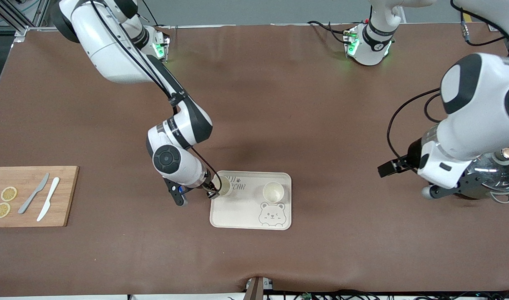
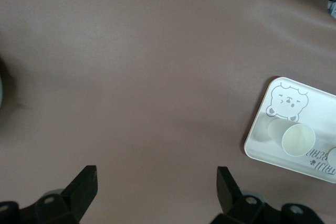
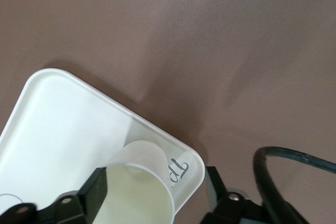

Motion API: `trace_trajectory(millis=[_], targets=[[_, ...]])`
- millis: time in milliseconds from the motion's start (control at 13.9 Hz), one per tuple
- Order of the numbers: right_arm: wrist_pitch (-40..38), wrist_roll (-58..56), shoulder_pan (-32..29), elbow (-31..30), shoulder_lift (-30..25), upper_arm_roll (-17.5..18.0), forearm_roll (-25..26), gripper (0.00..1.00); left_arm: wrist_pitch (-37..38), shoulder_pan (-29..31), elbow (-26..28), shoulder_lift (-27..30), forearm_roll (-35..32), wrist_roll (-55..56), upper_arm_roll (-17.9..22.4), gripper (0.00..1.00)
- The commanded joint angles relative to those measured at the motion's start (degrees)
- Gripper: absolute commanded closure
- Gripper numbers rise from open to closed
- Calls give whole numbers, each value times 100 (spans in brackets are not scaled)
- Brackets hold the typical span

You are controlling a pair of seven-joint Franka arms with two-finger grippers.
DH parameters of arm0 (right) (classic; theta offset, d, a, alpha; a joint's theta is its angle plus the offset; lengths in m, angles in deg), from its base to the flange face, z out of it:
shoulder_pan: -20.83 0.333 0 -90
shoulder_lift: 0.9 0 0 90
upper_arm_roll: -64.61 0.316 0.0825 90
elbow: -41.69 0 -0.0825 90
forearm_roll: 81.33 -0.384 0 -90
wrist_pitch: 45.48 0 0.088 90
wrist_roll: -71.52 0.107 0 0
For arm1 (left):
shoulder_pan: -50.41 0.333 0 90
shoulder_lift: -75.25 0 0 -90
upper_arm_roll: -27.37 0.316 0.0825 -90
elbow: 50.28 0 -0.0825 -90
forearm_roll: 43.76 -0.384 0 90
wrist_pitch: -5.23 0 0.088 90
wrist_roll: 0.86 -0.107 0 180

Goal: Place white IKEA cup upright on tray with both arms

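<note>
A cream tray (image 1: 237,212) with a bear drawing lies near the front middle of the table. One white cup (image 1: 273,191) stands upright on it, also seen in the left wrist view (image 2: 298,139). Another white cup (image 1: 223,186) stands mouth up in the tray's corner toward the right arm's end. My right gripper (image 1: 214,189) is open around this cup (image 3: 139,187), with the tray's rim (image 3: 58,129) beneath and a gap showing at one finger. My left gripper (image 1: 394,175) moves open over bare table at the left arm's end, its fingers (image 2: 86,182) holding nothing.
A wooden cutting board (image 1: 66,196) with two lemon slices (image 1: 8,193), a grey knife (image 1: 33,193) and a white knife (image 1: 48,204) lies at the right arm's end. A glass pot (image 1: 494,168) sits under the left arm.
</note>
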Motion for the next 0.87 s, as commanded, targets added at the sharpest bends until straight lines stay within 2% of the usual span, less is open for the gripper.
trace_trajectory(millis=[0, 505, 793], targets=[[-860, 37, -271, 394, -108, 274, 111, 0, 350, 58, 201, 405, -369, -324, 20, 0], [-2451, -33, -912, 500, -1057, 256, -74, 0, 1309, 533, 219, 818, -387, -869, 11, 0], [-3058, -708, -1246, 421, -1584, 221, -65, 0, 1662, 743, 202, 1213, -414, -1141, 11, 0]])
